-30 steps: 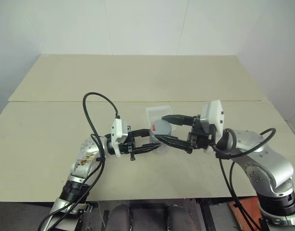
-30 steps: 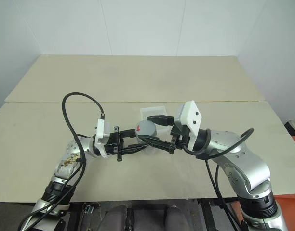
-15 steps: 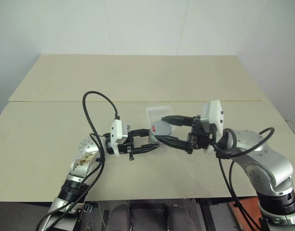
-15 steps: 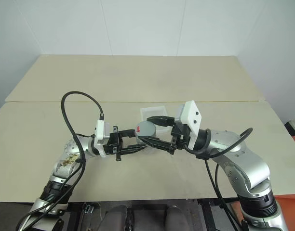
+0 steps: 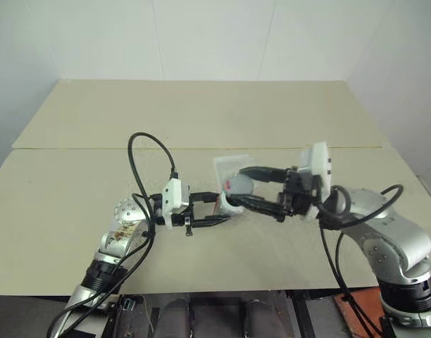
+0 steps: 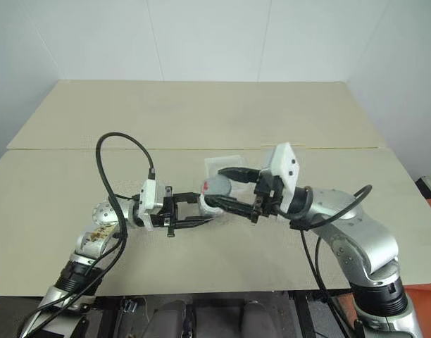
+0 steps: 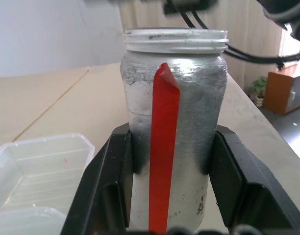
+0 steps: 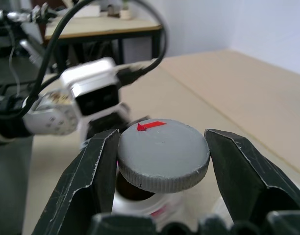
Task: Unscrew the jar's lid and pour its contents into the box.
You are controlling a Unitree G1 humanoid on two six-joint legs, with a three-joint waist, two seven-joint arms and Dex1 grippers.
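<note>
The jar (image 7: 172, 127) stands upright, open-mouthed, in the left fingers (image 7: 118, 181); right fingers (image 8: 98, 171) clamp the lid (image 8: 163, 154).

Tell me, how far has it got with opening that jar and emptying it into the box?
The unscrewing looks done: the right gripper holds the grey lid lifted off, and the left wrist view shows the jar with its threaded mouth bare. In hand: the left gripper clamps the jar upright. Left to do: tipping it over the clear box, which sits beside it and looks empty.

box (image 5: 230, 167) just behind both hands, table (image 5: 201, 120) beyond open
</note>
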